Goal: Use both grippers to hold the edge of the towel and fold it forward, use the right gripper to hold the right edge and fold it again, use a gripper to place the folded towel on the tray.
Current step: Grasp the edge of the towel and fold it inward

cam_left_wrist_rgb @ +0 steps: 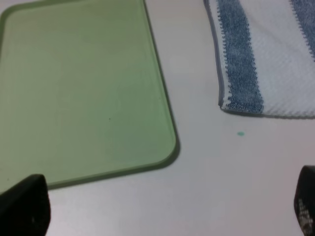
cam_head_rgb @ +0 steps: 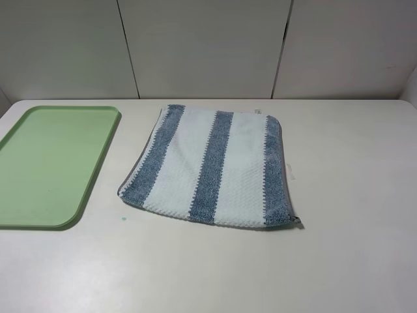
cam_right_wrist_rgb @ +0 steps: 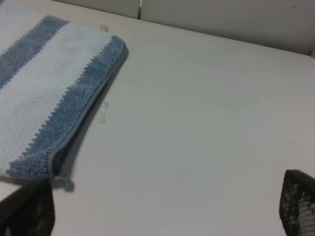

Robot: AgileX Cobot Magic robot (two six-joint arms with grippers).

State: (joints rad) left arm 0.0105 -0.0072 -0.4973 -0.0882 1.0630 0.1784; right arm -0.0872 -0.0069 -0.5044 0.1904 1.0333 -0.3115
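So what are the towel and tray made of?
The towel: thick matte cloth, probably cotton; waffle weave on the white bands, fuzzy pile on the blue stripes. The tray: likely hard plastic; smooth, pale green, slight sheen, moulded low rim.

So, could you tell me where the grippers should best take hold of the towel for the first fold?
Probably the towel by its near edge, at the two corners: the left gripper on the left one, the right gripper on the right, each coming in low from the front. The cloth lies flat with that edge facing the arms, and both jaws stand open.
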